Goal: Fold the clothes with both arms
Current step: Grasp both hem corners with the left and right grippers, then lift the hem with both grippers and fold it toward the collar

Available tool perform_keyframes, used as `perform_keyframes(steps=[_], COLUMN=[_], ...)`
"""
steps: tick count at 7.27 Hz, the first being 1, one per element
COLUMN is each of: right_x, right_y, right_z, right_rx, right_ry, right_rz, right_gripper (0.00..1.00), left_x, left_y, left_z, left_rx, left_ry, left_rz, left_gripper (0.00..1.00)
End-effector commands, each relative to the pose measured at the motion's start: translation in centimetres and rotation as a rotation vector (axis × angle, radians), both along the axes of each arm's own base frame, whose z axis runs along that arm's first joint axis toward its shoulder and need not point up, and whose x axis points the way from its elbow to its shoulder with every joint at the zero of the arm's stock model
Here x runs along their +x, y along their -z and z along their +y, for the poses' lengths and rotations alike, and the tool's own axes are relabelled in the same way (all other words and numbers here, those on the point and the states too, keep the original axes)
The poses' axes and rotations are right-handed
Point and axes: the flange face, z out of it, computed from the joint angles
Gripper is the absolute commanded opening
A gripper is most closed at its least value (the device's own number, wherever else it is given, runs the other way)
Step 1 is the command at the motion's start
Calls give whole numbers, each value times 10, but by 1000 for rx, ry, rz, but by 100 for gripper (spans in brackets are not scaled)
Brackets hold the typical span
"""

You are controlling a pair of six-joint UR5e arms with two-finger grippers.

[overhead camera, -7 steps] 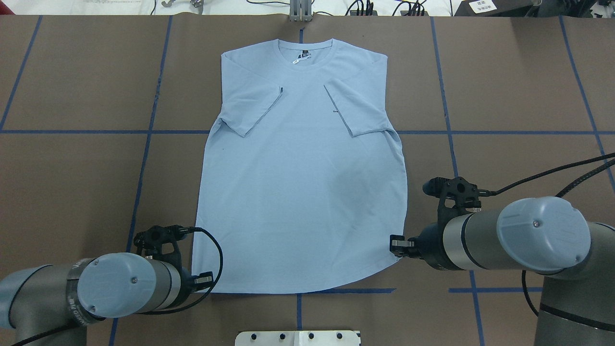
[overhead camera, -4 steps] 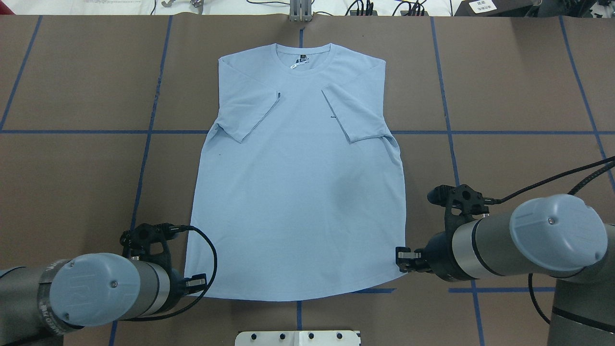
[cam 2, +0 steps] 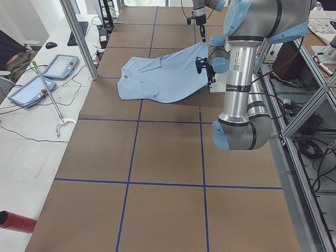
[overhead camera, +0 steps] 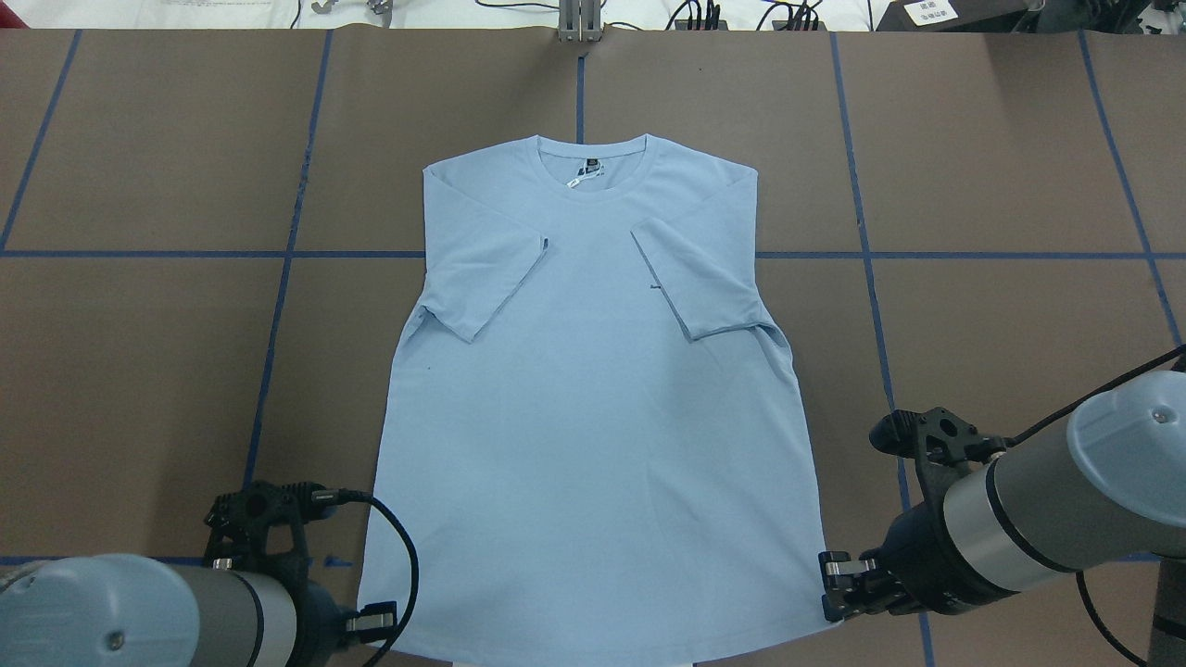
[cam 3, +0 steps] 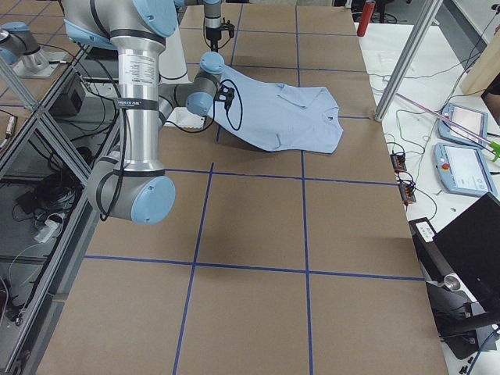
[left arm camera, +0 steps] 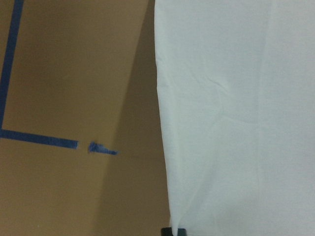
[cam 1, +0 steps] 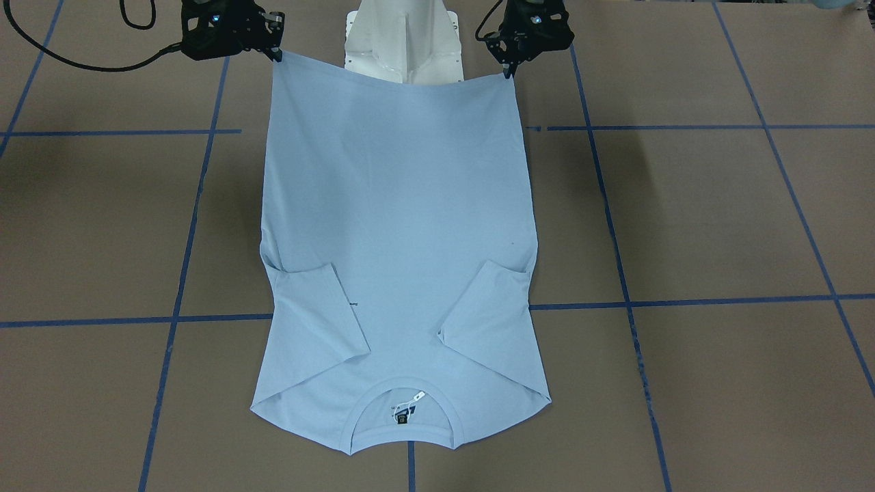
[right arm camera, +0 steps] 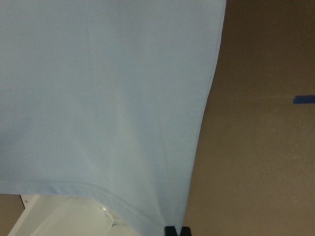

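Overhead exterior coverage cuts off the hem of the T-shirt (overhead camera: 593,417) and most of the left arm (overhead camera: 111,611) at the picture's bottom edge. The left gripper (overhead camera: 378,619) and right gripper (overhead camera: 834,585) are not hidden by cloth. Each is seen pinched on one hem corner, which is held raised at the robot-side edge of the worktop (overhead camera: 139,371). A small dark mark (overhead camera: 654,287) by one sleeve cannot be made out. One shirt is counted, spread along the worktop's middle with its collar toward the far edge. Two sleeves (overhead camera: 482,269) are folded inward, and one neck label (overhead camera: 587,168) is seen.
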Motion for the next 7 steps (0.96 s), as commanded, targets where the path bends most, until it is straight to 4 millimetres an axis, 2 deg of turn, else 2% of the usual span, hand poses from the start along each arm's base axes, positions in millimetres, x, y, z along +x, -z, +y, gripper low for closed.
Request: perform_keyframes(steps=[1, 2, 3, 5, 6, 7], right_x=[-1, -3, 2, -4, 4, 11], right_y=[-3, -2, -3, -12, -23, -23], right_z=[3, -4, -24, -85, -107, -132], right_rx=[-16, 0, 30, 74, 99, 123], right_ry=[26, -2, -68, -166, -199, -235], right_rz=[2, 2, 4, 17, 34, 34], right_gripper=[0, 0, 0, 0, 0, 0], left_x=[-3, 0, 3, 0, 2, -3], left_y=[11, 11, 10, 3, 12, 15], left_z=[18, 18, 10, -25, -58, -86], left_rx=[-5, -4, 3, 37, 92, 119], left_ry=[-39, -40, -25, 34, 60, 98], left_rz=[19, 18, 10, -9, 0, -5], left_gripper=[0, 0, 0, 0, 0, 0])
